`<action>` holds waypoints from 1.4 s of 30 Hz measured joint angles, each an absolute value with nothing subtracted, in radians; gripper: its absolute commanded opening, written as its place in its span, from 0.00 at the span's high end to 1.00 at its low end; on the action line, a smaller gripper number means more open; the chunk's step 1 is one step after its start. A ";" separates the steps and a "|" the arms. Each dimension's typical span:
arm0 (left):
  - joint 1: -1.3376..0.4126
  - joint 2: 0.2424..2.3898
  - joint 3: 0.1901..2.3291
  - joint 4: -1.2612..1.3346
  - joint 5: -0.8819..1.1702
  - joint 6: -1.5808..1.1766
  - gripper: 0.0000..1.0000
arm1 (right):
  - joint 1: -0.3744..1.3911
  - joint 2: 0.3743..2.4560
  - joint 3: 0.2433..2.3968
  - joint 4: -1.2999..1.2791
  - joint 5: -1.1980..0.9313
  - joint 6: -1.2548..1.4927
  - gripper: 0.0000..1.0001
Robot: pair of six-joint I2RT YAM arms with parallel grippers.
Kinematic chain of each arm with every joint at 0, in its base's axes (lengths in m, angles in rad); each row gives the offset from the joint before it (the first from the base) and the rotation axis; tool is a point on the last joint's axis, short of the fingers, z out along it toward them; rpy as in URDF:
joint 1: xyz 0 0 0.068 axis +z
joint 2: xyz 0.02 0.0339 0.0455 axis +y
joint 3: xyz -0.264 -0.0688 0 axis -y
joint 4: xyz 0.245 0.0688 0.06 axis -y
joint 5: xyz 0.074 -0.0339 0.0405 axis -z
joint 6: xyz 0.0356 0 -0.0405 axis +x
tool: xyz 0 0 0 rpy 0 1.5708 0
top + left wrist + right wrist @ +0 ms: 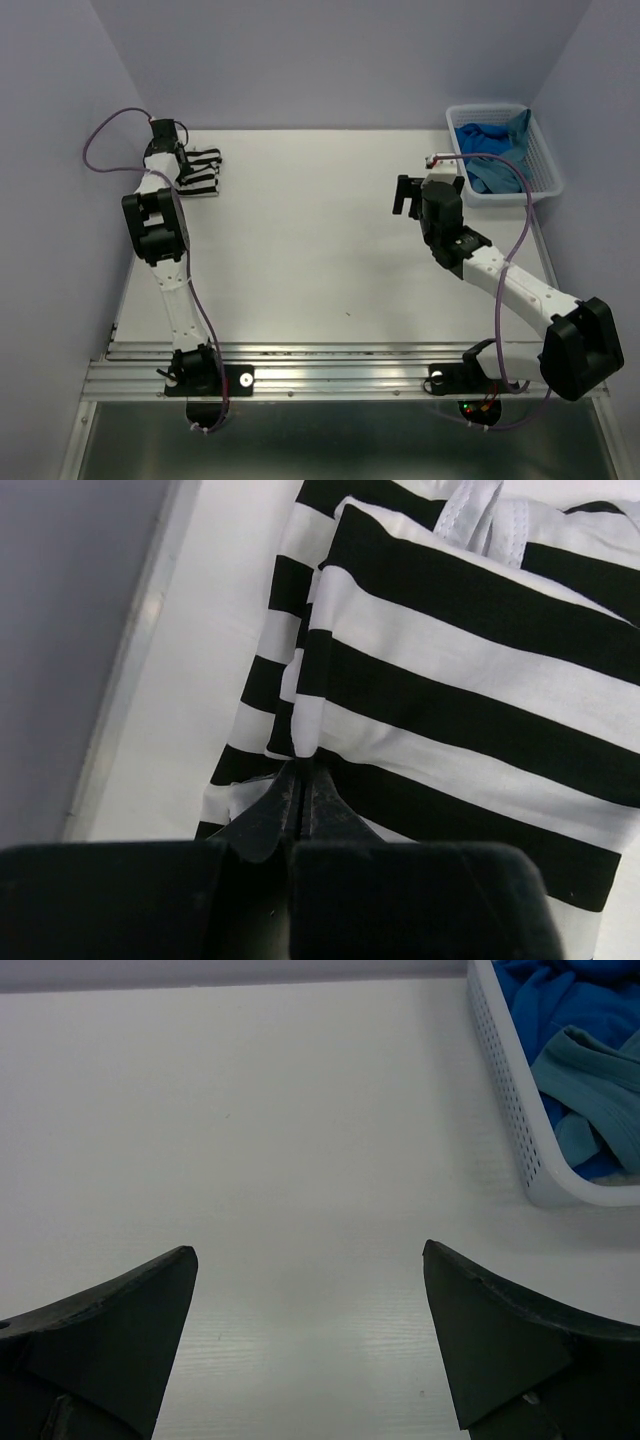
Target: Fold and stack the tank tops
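The black-and-white striped tank top (203,170) lies folded at the table's far left; it fills the left wrist view (470,680). My left gripper (188,163) is shut, its tips (303,765) pinching a folded edge of the striped top. The royal blue tank top (478,138) and the teal tank top (497,176) lie crumpled in the basket, also seen in the right wrist view as royal blue (570,1000) and teal (600,1070). My right gripper (408,195) is open and empty (310,1255) over bare table, left of the basket.
The white lattice basket (545,150) stands at the far right corner, its wall in the right wrist view (510,1110). Lilac walls close in the table's back and sides. The table's left edge (130,680) runs just beside the striped top.
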State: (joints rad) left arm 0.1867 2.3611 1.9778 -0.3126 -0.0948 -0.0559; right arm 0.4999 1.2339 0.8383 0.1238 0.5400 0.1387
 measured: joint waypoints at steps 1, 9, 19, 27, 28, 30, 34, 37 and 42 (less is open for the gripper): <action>0.200 2.376 2.003 -0.315 -0.093 -0.039 1.00 | 0.493 1.247 0.843 0.126 0.533 0.139 0.00; 0.225 2.521 2.254 -0.374 -0.057 0.031 0.61 | 0.472 1.276 0.850 0.129 0.504 0.139 0.00; 0.227 2.429 2.250 -0.467 -0.019 -0.007 0.01 | 0.458 1.246 0.877 0.067 0.501 0.184 0.00; 0.203 1.871 1.917 -0.402 0.026 -0.159 0.01 | 0.178 1.291 1.108 -0.132 0.386 0.282 0.00; 0.179 1.716 1.776 -0.330 0.012 -0.203 0.01 | 0.121 1.332 1.167 -0.142 0.380 0.288 0.00; 0.103 1.491 1.541 -0.203 -0.009 -0.268 0.01 | 0.051 1.421 1.268 -0.179 0.357 0.308 0.00; -0.083 1.176 1.237 -0.010 0.055 -0.340 0.01 | -0.052 1.608 1.422 -0.250 0.336 0.318 0.00; -0.124 1.078 1.032 0.097 0.107 -0.385 0.01 | -0.088 1.741 1.517 -0.280 0.325 0.314 0.00; -0.147 1.176 0.895 0.109 0.154 -0.416 0.01 | -0.110 1.935 1.670 -0.330 0.313 0.328 0.00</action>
State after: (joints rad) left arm -0.1471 1.1763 0.8951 0.1085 0.1539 -0.4156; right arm -0.1104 1.9350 1.6703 -0.3302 0.3126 0.3283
